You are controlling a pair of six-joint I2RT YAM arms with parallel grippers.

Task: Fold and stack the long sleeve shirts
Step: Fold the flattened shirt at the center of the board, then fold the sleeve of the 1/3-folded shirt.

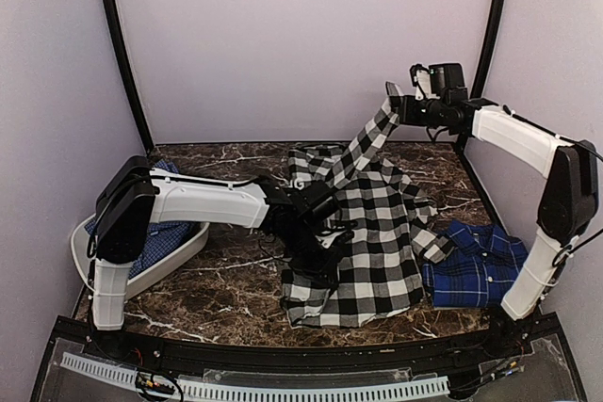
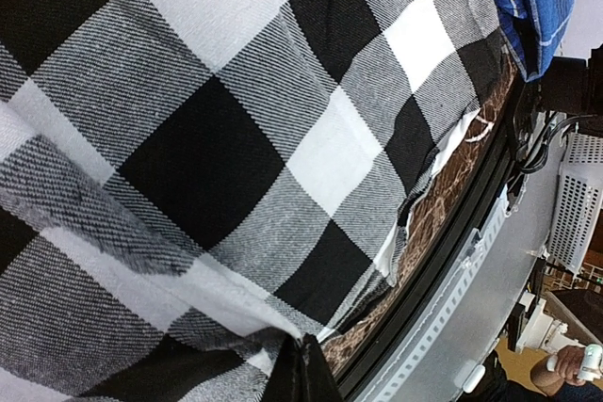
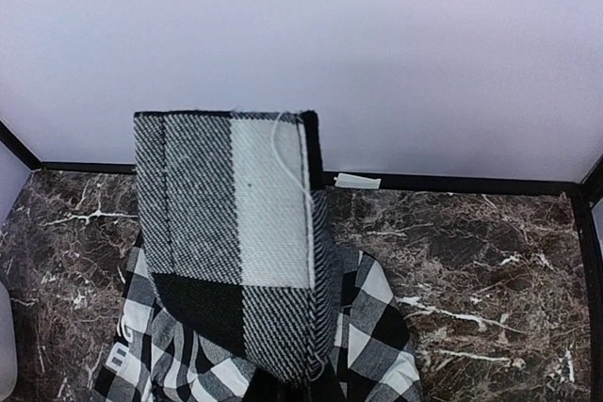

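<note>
I have the checked shirt (image 1: 367, 242) spread on the bench (image 1: 236, 275) in the middle, collar to the far side and hem toward me, and the work is now on one sleeve (image 1: 372, 138). My right claw (image 1: 398, 101) is closed narrow on the cuff and holds it high above the far right corner, so the sleeve runs as a tight band from the shoulder up to the claw. In the right wrist view the cuff (image 3: 226, 223) hangs directly before the camera, with the body of the shirt below it. I judge the sleeve is lifted like this so that it can be carried across and laid over the body. My left claw (image 1: 320, 249) is down on the near left part of the shirt with its jaws together; I think it is there to pin the cloth, so that the pull of the other arm does not drag the whole shirt. Whether it pinches a fold or only presses I cannot tell, because the left wrist view is full of checks and shows only a dark fingertip (image 2: 306, 374) at the bottom edge. The blue plaid shirt (image 1: 476, 265) lies folded at the near right, against the checked one's edge. At the left a white tub (image 1: 188, 251) holds some blue cloth (image 1: 165, 233). So the folding is under way and no stack exists yet
</note>
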